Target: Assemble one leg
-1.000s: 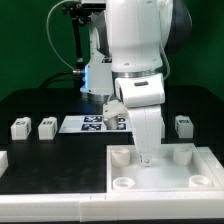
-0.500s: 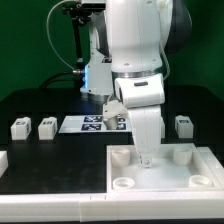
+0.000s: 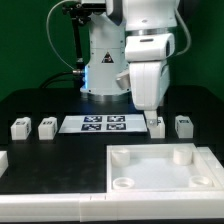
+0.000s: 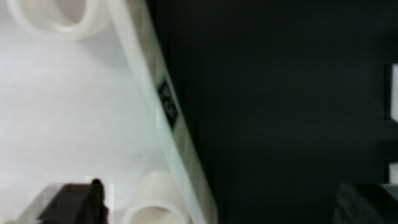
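Observation:
Three legs stand clear on the black table in the exterior view: two at the left [image 3: 19, 127] [image 3: 46, 127] and one at the right [image 3: 183, 125]. One more leg [image 3: 157, 125] stands just right of the marker board, partly hidden behind my fingers. My gripper [image 3: 151, 114] hangs in front of that leg, over the far edge of the large white tray-like part [image 3: 160, 180]. In the wrist view my gripper [image 4: 222, 205] is open and empty. Its dark fingers [image 4: 71, 202] stand wide apart over the tray part's edge [image 4: 107, 120] and the black table.
The marker board [image 3: 104, 124] lies flat behind the tray part. A white piece [image 3: 3, 158] shows at the exterior view's left edge. The robot base [image 3: 100, 70] and cables stand at the back. The tray part has round corner sockets [image 3: 122, 183].
My gripper was low over the tray part between its far sockets. It has risen and moved back and to the exterior view's right, in front of the leg beside the marker board.

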You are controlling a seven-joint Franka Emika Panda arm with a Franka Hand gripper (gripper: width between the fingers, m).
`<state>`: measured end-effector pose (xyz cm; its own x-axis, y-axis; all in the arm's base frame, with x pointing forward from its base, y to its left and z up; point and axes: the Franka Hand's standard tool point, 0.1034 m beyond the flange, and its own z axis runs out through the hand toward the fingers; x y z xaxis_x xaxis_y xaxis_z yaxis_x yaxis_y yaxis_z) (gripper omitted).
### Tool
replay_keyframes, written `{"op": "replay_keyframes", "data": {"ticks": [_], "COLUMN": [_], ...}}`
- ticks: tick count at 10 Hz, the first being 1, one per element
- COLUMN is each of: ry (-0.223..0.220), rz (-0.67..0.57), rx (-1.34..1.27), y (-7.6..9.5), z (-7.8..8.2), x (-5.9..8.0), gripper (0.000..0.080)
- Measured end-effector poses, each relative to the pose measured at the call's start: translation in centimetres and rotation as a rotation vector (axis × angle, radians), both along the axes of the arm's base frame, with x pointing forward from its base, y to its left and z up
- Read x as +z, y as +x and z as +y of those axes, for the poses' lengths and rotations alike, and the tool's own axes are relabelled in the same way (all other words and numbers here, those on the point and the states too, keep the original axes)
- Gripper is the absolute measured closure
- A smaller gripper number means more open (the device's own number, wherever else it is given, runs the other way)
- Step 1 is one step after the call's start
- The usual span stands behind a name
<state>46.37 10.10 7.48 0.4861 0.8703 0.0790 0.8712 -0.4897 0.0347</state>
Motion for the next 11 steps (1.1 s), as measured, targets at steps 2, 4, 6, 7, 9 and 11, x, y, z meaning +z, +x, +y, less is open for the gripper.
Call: {"op": "replay_keyframes", "data": {"ticks": [2, 4, 6, 7, 9, 11], "ry": [0.016, 0.036, 0.066, 0.08, 0.091, 0.064], "rz": [0.024, 0.035, 0.06, 0.097, 0.136, 0.161], "rx": [-0.247, -0.451, -0.717, -0.942, -1.227, -1.183], "y": [-1.9, -1.9, -2.0, -2.6, -4.3, -4.2], "z": [2.8, 3.1, 3.4, 4.1, 6.1, 5.7], "x": [-0.2, -0.4, -0.4, -0.6, -1.8, -1.8], "gripper": [0.0151, 0.0151, 0.0151, 0.0151, 0.0151, 0.0151]}}
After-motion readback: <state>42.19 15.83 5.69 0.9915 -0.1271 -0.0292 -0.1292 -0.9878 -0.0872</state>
